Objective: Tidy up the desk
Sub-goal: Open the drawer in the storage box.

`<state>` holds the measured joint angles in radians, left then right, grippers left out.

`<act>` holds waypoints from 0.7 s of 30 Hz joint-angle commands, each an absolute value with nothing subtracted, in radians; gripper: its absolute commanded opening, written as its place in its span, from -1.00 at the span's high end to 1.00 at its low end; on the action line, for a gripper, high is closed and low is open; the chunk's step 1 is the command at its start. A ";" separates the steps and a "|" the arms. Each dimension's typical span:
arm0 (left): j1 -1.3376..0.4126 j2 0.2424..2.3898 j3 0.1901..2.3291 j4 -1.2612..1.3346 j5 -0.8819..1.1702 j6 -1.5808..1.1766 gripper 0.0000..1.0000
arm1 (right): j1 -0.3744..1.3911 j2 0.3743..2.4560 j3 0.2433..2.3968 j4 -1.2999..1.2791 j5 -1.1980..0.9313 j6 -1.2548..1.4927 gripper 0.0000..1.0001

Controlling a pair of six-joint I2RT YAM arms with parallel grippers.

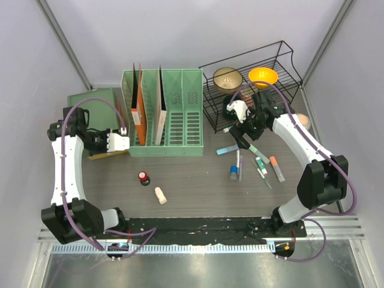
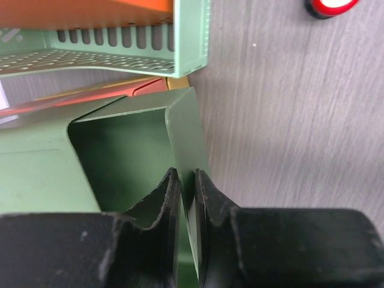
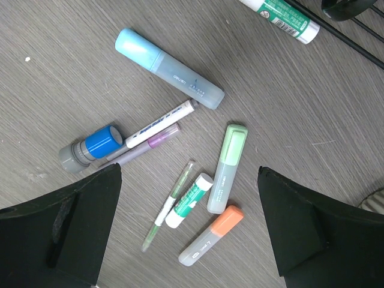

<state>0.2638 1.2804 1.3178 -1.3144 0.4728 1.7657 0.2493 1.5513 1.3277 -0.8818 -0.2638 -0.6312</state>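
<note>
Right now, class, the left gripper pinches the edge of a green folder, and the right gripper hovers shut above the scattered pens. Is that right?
Not quite. The right gripper is open, its jaws spread wide above the scattered pens, as the right wrist view shows. The rest holds: the left gripper pinches the edge of the green folder.

A file rack (image 1: 192,114) stands at the back middle of the surface (image 1: 198,186), with folders (image 1: 139,105) upright in its left slots. Left of the rack a flat folder (image 1: 96,95) lies on other flat things. Right of the rack stands a wire basket (image 1: 210,102) holding two bowls (image 1: 228,78) side by side. In front of the basket lies a scatter of markers (image 1: 259,155). Left of centre stands a bottle (image 1: 143,177), with a tube (image 1: 160,195) just beside it, to its right and nearer the front edge.
</note>
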 commanded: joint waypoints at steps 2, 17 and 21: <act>0.250 1.217 1.270 -1.660 0.476 1.813 1.00 | 0.252 1.543 1.322 -0.854 -0.262 -0.644 -0.99; 0.245 1.353 1.425 -1.661 0.440 1.752 1.00 | 0.250 1.548 1.309 -0.850 -0.264 -0.646 -0.99; 0.221 1.365 1.433 -1.660 0.387 1.723 1.00 | 0.250 1.548 1.302 -0.845 -0.265 -0.649 -0.99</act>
